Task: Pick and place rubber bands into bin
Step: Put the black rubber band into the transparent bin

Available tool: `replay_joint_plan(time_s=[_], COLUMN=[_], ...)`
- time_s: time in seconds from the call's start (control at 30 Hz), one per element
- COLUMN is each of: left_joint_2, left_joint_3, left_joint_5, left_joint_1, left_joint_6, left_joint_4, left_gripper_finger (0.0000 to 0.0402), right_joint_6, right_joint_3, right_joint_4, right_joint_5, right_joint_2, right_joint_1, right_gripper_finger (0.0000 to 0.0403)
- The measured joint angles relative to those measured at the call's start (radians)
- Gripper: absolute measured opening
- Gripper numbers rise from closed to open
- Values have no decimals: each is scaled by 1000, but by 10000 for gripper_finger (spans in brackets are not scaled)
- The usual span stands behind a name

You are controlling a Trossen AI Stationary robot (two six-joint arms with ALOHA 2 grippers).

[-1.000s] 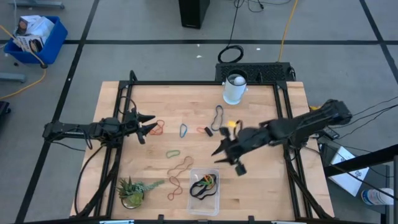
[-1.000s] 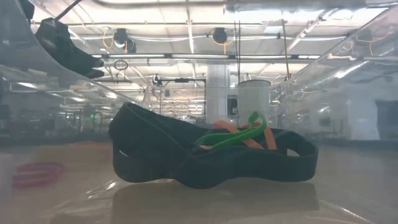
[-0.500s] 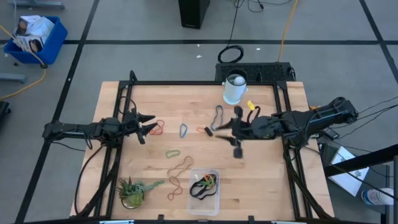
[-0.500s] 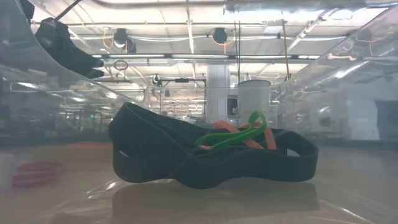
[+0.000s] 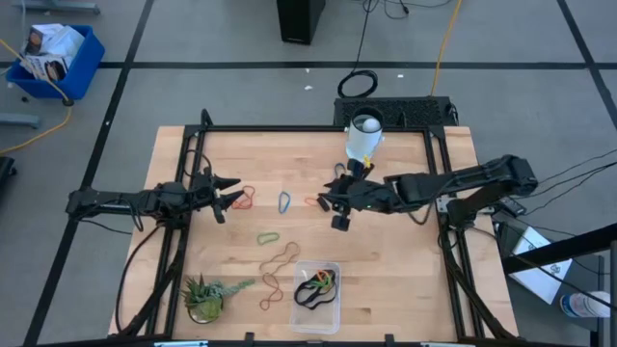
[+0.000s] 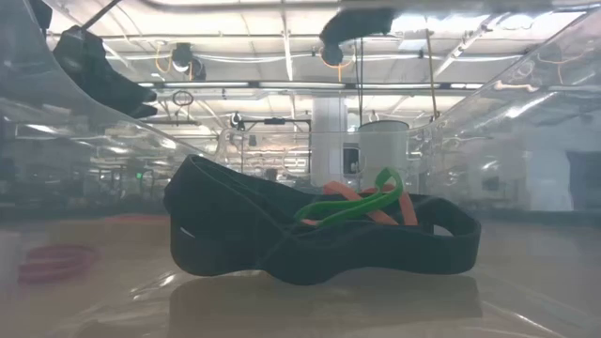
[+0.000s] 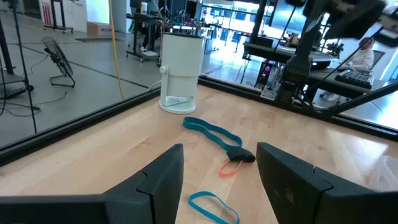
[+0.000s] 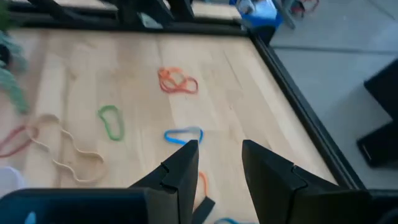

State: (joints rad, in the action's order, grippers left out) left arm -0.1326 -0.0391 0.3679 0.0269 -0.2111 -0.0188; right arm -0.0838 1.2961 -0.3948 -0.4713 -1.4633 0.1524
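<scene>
Right claw (image 5: 333, 204), empty and parted, is now hovering above a small orange band (image 5: 312, 202), having left the bin (image 5: 315, 287); left claw (image 5: 225, 197) is waiting open.

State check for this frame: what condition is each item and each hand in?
bin: upright on the table, holding black, green and orange bands
loose rubber bands: lying flat on the table, outside the bin
white cup: upright
small plant: upright by the bin
left hand: open, empty
right hand: open, empty, above bands near the cup
</scene>
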Motion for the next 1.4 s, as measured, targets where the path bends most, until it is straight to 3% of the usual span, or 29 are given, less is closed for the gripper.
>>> replay_joint_plan(time_s=[0.13, 0.43, 0.73, 0.97, 1.07, 1.17, 1.4], left_joint_2=[0, 0, 0, 0, 0, 0, 0], left_joint_3=[0, 0, 0, 0, 0, 0, 0], left_joint_5=[0, 0, 0, 0, 0, 0, 0], left_joint_1=[0, 0, 0, 0, 0, 0, 0], left_joint_6=[0, -1, -1, -1, -2, -2, 25], left_joint_4=[0, 0, 0, 0, 0, 0, 0], left_gripper_finger=[209, 209, 209, 209, 209, 209, 209], right_joint_6=[-9, 47, -183, -183, -169, -166, -196], right_joint_3=[0, 0, -83, -418, -533, -597, -618], right_joint_4=[-17, -28, 4, 538, 729, 798, 820], right_joint_5=[2, 4, -2, -7, -84, -130, -100], right_joint_2=[-25, -24, -24, -25, -24, -24, -56], right_joint_1=[-8, -6, -15, -33, -41, -55, -66], right_gripper_finger=[149, 247, 263, 257, 256, 256, 256])
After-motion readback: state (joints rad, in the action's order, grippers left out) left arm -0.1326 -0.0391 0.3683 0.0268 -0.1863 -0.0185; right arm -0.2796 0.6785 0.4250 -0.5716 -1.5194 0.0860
